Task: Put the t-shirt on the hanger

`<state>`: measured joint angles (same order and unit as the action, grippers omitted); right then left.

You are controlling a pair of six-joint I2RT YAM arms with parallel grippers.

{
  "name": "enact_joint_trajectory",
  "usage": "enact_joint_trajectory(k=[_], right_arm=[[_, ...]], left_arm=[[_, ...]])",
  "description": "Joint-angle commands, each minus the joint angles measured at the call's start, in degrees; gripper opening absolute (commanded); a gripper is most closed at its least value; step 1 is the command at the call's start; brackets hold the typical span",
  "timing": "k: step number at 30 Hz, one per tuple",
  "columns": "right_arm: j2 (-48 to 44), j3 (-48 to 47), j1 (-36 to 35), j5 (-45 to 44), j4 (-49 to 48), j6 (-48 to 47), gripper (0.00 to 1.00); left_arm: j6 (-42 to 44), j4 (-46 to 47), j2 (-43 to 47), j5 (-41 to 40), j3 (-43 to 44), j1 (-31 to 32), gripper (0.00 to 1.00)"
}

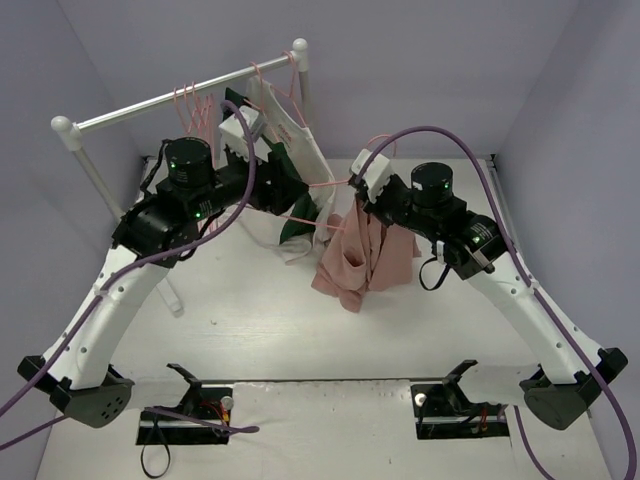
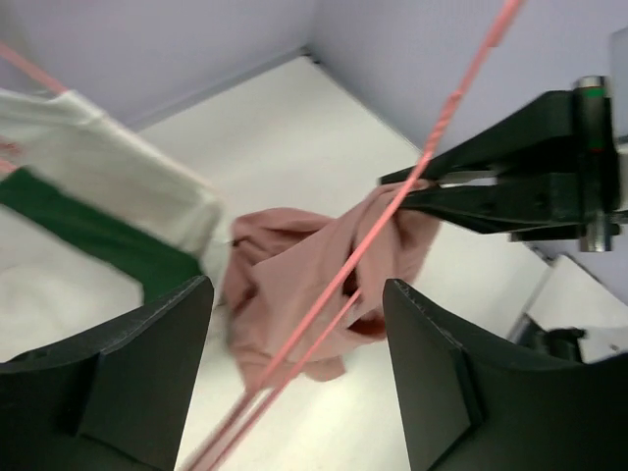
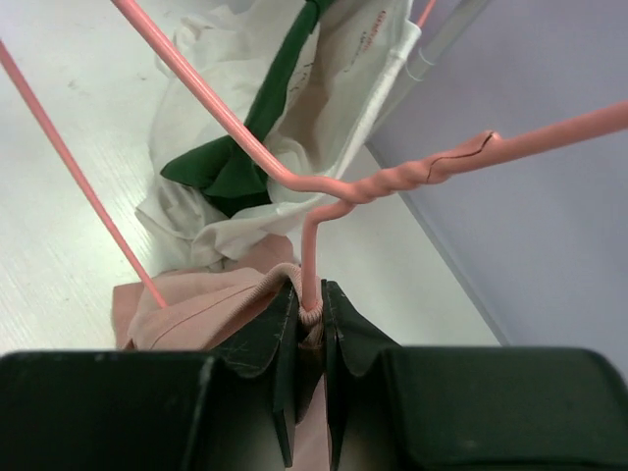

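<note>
The pink t-shirt (image 1: 360, 255) hangs in a bunch above the table, its ribbed collar (image 3: 280, 280) pinched in my right gripper (image 3: 311, 306). That gripper is shut on the collar together with a wire of the pink hanger (image 3: 378, 186), just below the twisted neck. The hanger's thin wires (image 1: 300, 218) run left from there toward my left gripper (image 1: 290, 197). In the left wrist view the left gripper (image 2: 297, 289) stands open, with two hanger wires (image 2: 432, 147) passing between its fingers (image 2: 147, 373) and touching neither. The t-shirt (image 2: 294, 285) shows beyond them.
A white-and-metal rack pole (image 1: 170, 98) crosses the back left, carrying spare pink hangers (image 1: 195, 105) and a white-and-green garment (image 1: 290, 150) that drapes down to the table right behind both grippers. Purple walls close in on both sides.
</note>
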<state>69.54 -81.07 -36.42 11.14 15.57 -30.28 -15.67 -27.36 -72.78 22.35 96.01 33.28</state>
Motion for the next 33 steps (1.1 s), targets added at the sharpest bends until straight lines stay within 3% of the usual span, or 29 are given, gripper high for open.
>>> enact_joint_trajectory(k=[1,10,23,33], right_arm=[[-1.39,-0.52,-0.05,-6.3,-7.04,-1.09,0.0],[3.21,-4.16,-0.31,-18.75,-7.14,1.68,0.0],[6.47,-5.4,-1.54,-24.4,-7.83,6.16,0.0],[4.48,-2.34,-1.98,-24.56,-9.54,8.05,0.0]], left_arm=[[1.83,-3.93,4.32,-13.56,2.75,0.66,0.65],[-18.94,-1.75,10.44,-30.22,-8.93,7.03,0.65],[-46.96,10.76,-1.75,-28.15,-20.63,16.23,0.65],[-51.68,13.94,-11.41,-31.67,-18.77,20.25,0.65]])
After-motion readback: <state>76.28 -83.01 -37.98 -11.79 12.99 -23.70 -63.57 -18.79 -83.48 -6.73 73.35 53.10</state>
